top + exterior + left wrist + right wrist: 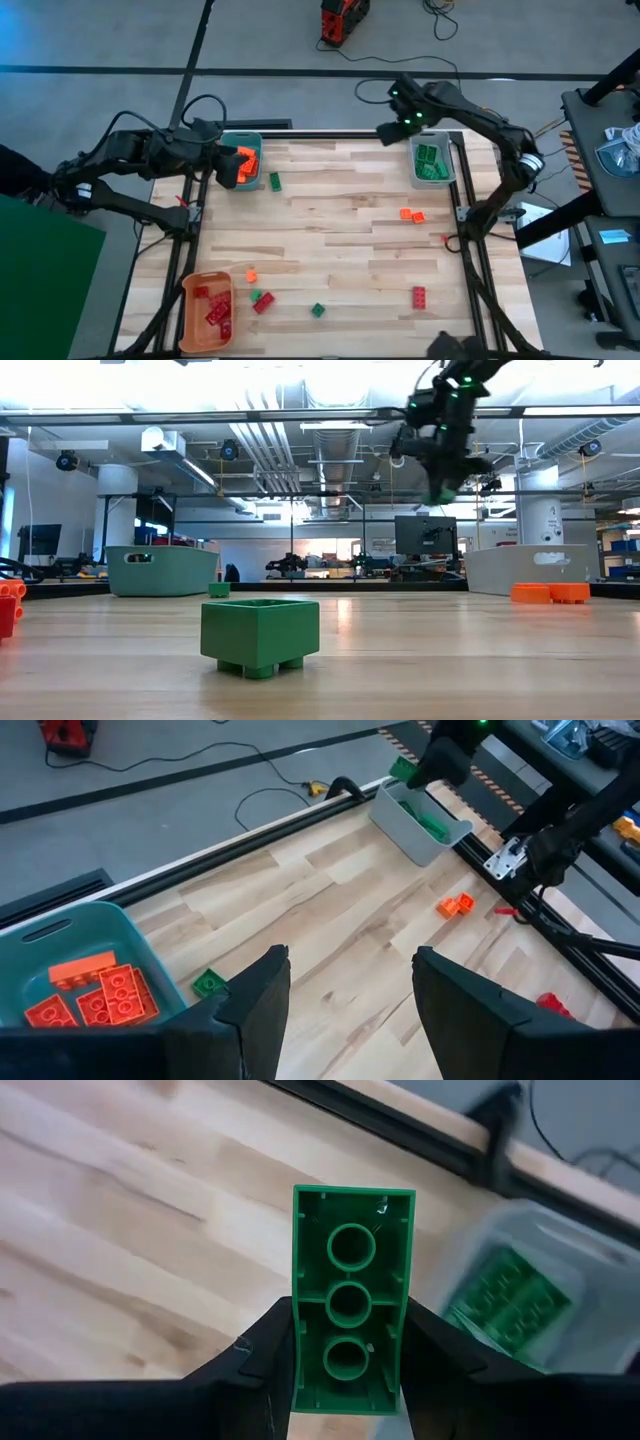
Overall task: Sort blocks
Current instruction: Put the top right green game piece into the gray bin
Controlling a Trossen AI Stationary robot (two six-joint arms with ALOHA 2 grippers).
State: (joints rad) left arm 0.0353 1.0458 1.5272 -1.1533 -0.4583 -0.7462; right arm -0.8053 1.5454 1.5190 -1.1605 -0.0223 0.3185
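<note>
Left gripper (345, 1010): jaws apart, empty, beside the teal bin (243, 160). Right gripper (345, 1345): jaws clamped on a green brick (352, 1295), near the grey bin (433, 162). Best centred over that bin, lowered, then released among the other greens.

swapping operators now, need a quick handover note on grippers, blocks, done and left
Right gripper: shut on a green brick, raised near the grey bin, which holds green bricks.
Left gripper: open, empty, beside the teal bin holding orange bricks.
Orange bin: holds red bricks.
Left on the table: several loose bricks: green, orange and red.
</note>
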